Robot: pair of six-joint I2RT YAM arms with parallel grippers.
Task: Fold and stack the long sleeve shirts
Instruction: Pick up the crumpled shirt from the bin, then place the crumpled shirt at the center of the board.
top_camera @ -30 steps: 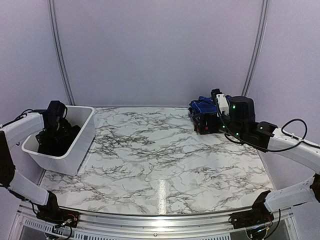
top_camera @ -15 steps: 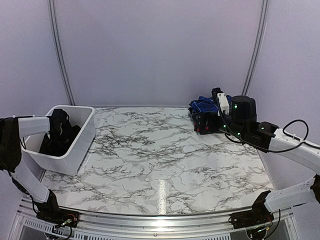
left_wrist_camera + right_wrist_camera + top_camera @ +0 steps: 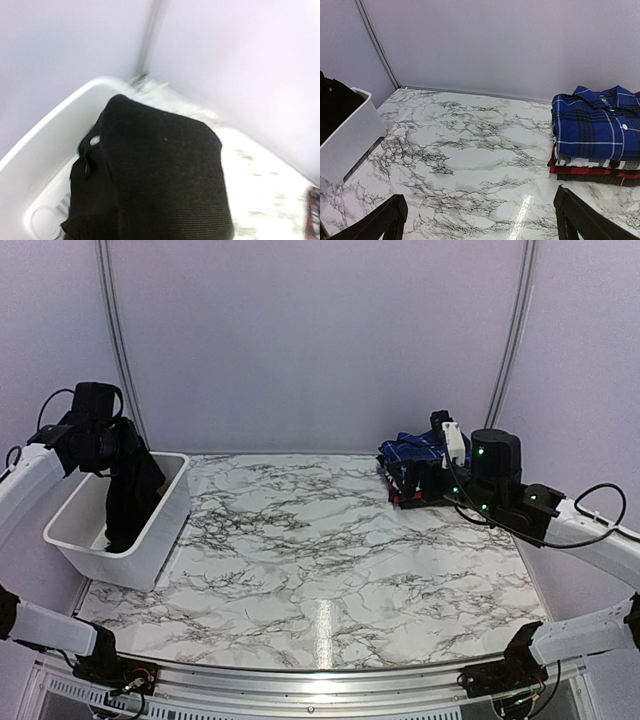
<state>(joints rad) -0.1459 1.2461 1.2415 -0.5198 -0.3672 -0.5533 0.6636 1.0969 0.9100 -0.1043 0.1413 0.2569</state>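
A black long sleeve shirt [image 3: 130, 490] hangs from my left gripper [image 3: 108, 436], which is shut on its top, high over the white basket. The shirt's lower end still trails inside the basket. In the left wrist view the black shirt [image 3: 165, 175] fills the foreground and hides my fingers. A stack of folded plaid shirts [image 3: 408, 468] lies at the far right of the table, with the blue-and-white shirt [image 3: 595, 125] on top and a red one [image 3: 590, 171] lower down. My right gripper [image 3: 480, 220] hovers open beside that stack, holding nothing.
The white plastic basket [image 3: 152, 538] stands at the table's left edge, also seen in the right wrist view as the basket [image 3: 345, 145]. The marble tabletop [image 3: 320, 550] stretches between basket and stack. Pale walls close in behind and at both sides.
My left gripper shut on the black shirt down in the basket, then rose and pulled it up out of the bin. The right arm barely moved and stayed open.
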